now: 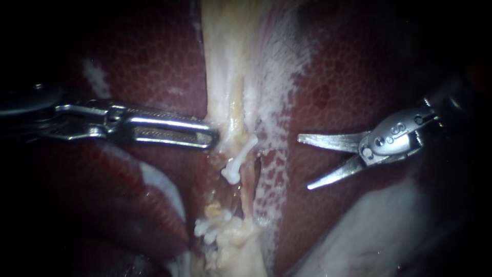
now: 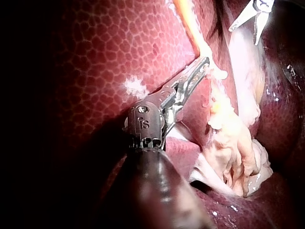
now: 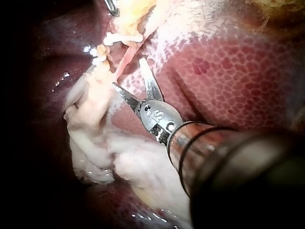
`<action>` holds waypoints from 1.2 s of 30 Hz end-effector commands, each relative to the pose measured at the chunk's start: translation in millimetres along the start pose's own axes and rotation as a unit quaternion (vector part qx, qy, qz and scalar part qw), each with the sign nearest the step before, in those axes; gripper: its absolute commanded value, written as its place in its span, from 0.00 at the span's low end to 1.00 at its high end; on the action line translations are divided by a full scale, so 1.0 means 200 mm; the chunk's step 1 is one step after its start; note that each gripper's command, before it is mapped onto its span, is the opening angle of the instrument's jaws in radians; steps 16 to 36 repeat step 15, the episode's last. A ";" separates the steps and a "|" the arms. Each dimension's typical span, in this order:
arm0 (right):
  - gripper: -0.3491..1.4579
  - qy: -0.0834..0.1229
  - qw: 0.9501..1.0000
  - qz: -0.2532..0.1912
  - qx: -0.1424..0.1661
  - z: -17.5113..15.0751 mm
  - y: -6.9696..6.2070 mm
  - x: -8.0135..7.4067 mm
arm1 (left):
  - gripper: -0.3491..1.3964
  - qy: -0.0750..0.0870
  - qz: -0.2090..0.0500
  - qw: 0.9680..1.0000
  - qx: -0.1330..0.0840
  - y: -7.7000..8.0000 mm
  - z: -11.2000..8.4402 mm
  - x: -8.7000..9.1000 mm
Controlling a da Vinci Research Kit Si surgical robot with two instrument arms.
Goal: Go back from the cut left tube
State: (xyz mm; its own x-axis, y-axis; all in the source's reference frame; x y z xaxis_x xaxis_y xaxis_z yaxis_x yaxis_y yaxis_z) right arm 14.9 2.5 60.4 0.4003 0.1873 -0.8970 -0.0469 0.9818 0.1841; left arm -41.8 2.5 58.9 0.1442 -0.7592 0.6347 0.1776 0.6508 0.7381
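Observation:
A pale band of tissue (image 1: 230, 61) runs down the middle of the dark red liver (image 1: 154, 66). On it, a short tube stump carries a white clip (image 1: 237, 163); several more white clips (image 1: 210, 225) sit lower, with a gap between the two groups. My left instrument (image 1: 212, 136) lies level, its long jaws shut on the band's left edge (image 2: 206, 63). My right instrument (image 1: 304, 162) stands to the right of the clips, over liver, its two blades open and touching nothing. In the right wrist view these blades (image 3: 127, 72) spread just short of a thin pink strand (image 3: 127, 55) and the clips (image 3: 121, 37).
Lumpy pale tissue (image 2: 233, 143) bulges beside the lower clips and lies under the right instrument's shaft (image 3: 119, 162). A whitish film (image 1: 277, 118) spreads over the liver right of the band. A pale fold (image 1: 369, 231) sits at the lower right.

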 end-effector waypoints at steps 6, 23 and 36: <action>0.98 0.000 1.000 0.000 0.000 0.000 0.000 0.000 | 0.00 0.000 0.000 1.000 -0.001 0.001 0.000 0.001; 0.98 0.000 1.000 0.000 0.000 0.000 0.000 0.000 | 0.00 0.000 0.000 1.000 -0.001 0.000 0.000 0.001; 0.98 0.000 1.000 0.000 0.000 0.000 0.000 0.000 | 0.00 0.000 0.000 1.000 -0.001 0.000 0.000 0.001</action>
